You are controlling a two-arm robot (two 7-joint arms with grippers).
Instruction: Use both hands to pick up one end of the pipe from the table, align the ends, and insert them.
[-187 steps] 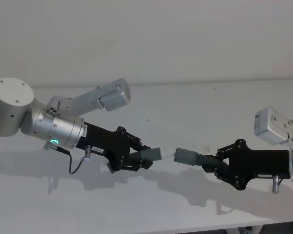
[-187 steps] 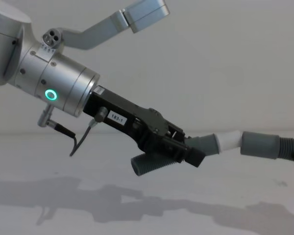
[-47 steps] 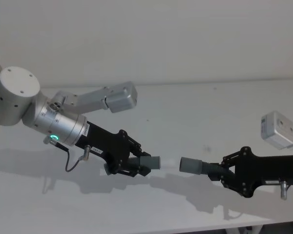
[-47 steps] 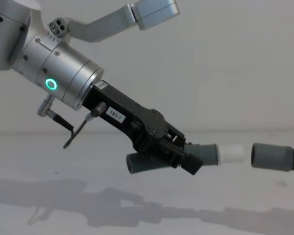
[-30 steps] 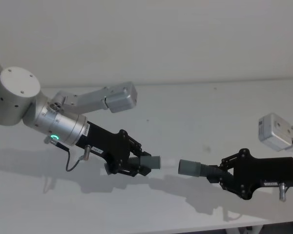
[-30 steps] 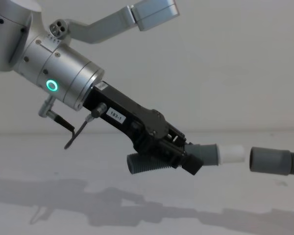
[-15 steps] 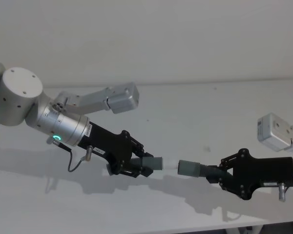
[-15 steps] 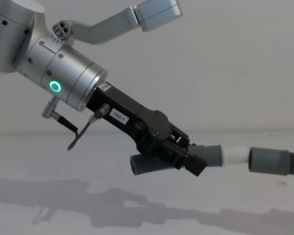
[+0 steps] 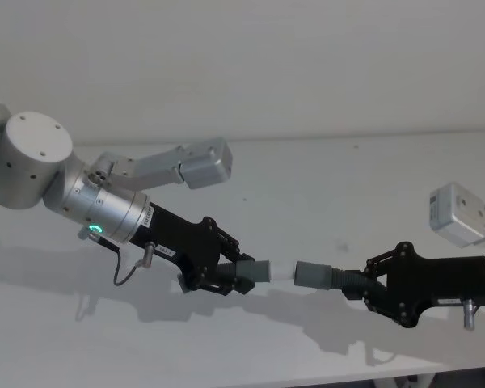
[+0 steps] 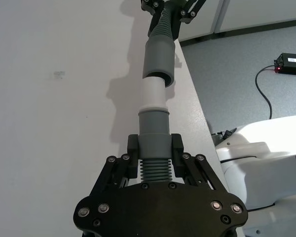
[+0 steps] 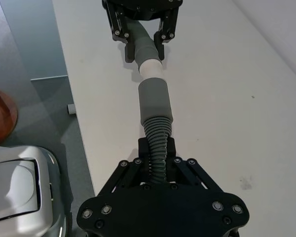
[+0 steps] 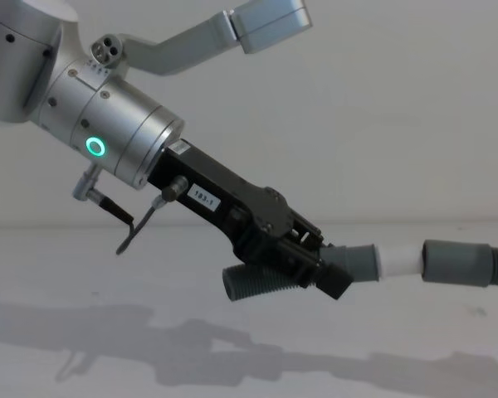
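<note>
- Left claw [image 9: 236, 277] pinches the spigot hose piece [image 12: 349, 264] above the white surface [image 9: 323, 186].
- Right claw [image 9: 364, 288] pinches the sleeve hose piece [image 9: 323, 276].
- White spigot [image 10: 153, 92] lined up at the sleeve mouth [image 10: 157, 75], just touching.

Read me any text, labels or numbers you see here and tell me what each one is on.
"183-1": small white label on the left gripper, chest view.
A white label on the same gripper in the head view is too small to read.
No other text shows.
</note>
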